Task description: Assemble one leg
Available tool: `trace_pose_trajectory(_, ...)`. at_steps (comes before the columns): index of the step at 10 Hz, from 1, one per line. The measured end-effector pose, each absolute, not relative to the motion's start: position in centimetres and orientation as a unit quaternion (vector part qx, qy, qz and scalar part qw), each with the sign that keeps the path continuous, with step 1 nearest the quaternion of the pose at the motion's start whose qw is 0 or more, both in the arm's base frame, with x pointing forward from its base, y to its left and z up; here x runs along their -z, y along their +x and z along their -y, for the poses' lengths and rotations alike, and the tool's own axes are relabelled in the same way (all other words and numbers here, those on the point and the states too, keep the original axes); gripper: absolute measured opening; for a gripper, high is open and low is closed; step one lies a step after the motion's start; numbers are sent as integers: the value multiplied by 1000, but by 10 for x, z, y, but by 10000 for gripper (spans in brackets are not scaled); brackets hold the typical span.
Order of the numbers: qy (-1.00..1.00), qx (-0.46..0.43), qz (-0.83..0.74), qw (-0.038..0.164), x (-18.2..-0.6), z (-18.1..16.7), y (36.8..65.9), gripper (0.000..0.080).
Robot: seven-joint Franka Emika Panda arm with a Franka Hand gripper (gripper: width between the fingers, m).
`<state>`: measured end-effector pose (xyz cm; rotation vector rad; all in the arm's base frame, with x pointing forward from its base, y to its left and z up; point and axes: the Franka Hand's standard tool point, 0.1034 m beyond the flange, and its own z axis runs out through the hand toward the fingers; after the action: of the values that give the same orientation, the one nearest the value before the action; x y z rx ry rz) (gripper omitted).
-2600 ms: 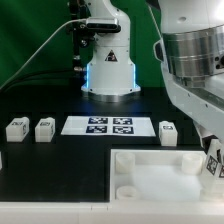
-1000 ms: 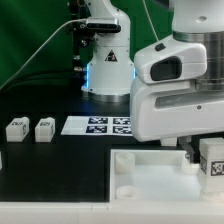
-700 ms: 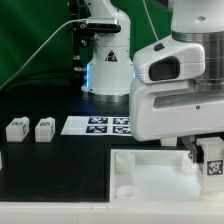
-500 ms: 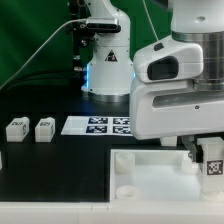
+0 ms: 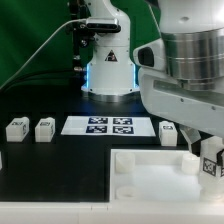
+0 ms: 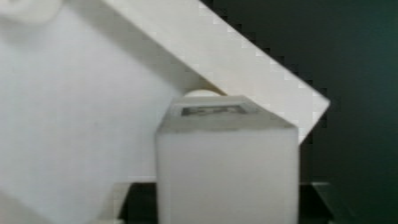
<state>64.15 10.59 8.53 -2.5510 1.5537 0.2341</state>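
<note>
Your gripper (image 6: 222, 205) is clenched on the leg (image 6: 222, 140): in the wrist view the white post fills the gap between the two dark fingers, standing straight out from them. Exterior view puts the leg (image 5: 213, 162) at that view's far right edge, marker face toward the camera, over the far right part of the white tray (image 5: 150, 172). Cannot tell whether it touches the tray. Wrist view shows a corner of the tray (image 6: 71, 100) right behind the post. On the black table (image 5: 60, 170), the marker board (image 5: 108, 125) lies flat mid-scene. A loose post (image 5: 15, 128) and its neighbour (image 5: 44, 128) lie side by side toward the exterior view's left. A third post (image 5: 168, 133) lies just right of the marker board.
</note>
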Motion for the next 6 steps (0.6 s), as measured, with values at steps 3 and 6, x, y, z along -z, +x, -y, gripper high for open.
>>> trace_pose_trajectory(3,-755,-90,-647,57,-83,-108,638,294)
trace_pose_trajectory(6,-686,-93,-720,48,-80,-115,636,294)
